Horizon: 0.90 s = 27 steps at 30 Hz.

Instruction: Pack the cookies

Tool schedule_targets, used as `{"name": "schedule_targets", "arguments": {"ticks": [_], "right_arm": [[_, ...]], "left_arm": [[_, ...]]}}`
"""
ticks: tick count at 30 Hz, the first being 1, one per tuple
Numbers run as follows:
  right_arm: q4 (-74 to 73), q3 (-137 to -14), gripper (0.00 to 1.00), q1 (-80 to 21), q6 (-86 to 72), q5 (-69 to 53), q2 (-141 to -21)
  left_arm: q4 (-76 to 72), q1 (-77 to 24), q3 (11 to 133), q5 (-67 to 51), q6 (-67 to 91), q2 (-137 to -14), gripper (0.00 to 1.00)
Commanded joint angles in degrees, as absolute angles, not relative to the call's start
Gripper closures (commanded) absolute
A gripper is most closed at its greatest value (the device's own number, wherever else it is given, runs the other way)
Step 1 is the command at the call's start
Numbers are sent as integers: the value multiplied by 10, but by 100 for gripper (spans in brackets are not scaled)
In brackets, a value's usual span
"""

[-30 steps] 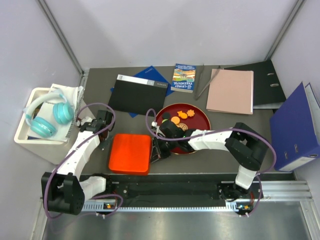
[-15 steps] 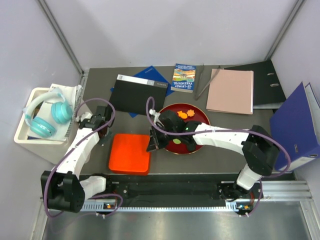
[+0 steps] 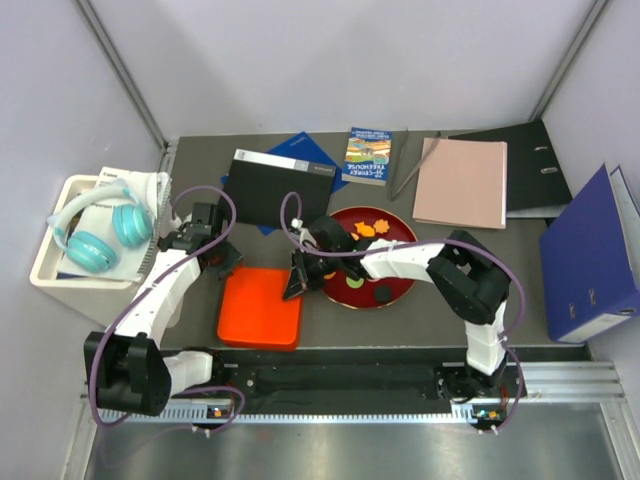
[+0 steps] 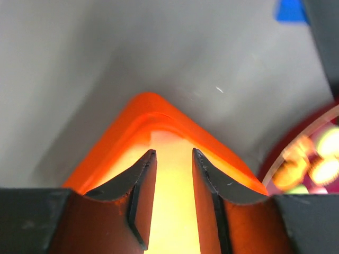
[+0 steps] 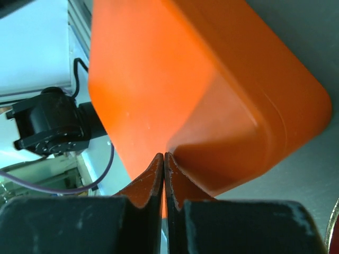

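**Left gripper** (image 4: 174, 159). Fingers (image 4: 139, 190) are parted narrowly with nothing between them; a second ago they were shut. The tips hang over the 11 o'clock corner of the orange box (image 3: 260, 307). The gripper has moved in from just off that corner.

**Right gripper** (image 5: 164, 161). The fingers are pressed tight together and hold nothing. The tips sit at the box's 2 o'clock edge and seem to touch its side wall, though the wrist view is too close to be sure. This arm has moved a little toward 11 o'clock from beside the box's right edge.

**Orange box.** It lies flat on the table and appears closed.

**Cookies** (image 3: 362, 229). All are on the red plate, at 2 o'clock from the box. There is an orange cluster at the plate's 12 o'clock, a black disc toward 5 and a yellowish piece near 6. Neither gripper holds one.

**Reading.** Both arms have turned to the box, so opening it is probably the step in hand. Packing has not begun.
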<state>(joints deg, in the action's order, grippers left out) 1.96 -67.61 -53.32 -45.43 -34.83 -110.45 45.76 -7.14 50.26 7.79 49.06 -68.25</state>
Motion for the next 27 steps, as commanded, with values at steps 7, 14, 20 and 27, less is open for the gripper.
{"name": "schedule_targets", "arguments": {"ticks": [7, 14, 20, 27], "right_arm": [[49, -692, 100, -530, -452, -360, -1107], [39, -685, 100, -530, -448, -354, -1100], [9, -699, 100, -530, -436, -346, -1088], [-73, -748, 100, -528, -389, -299, -1034]], "left_arm": [[404, -69, 521, -61, 437, -671, 73], [446, -71, 466, 22, 457, -696, 100], [443, -70, 436, 18, 462, -743, 100], [419, -71, 517, 10, 425, -674, 75]]}}
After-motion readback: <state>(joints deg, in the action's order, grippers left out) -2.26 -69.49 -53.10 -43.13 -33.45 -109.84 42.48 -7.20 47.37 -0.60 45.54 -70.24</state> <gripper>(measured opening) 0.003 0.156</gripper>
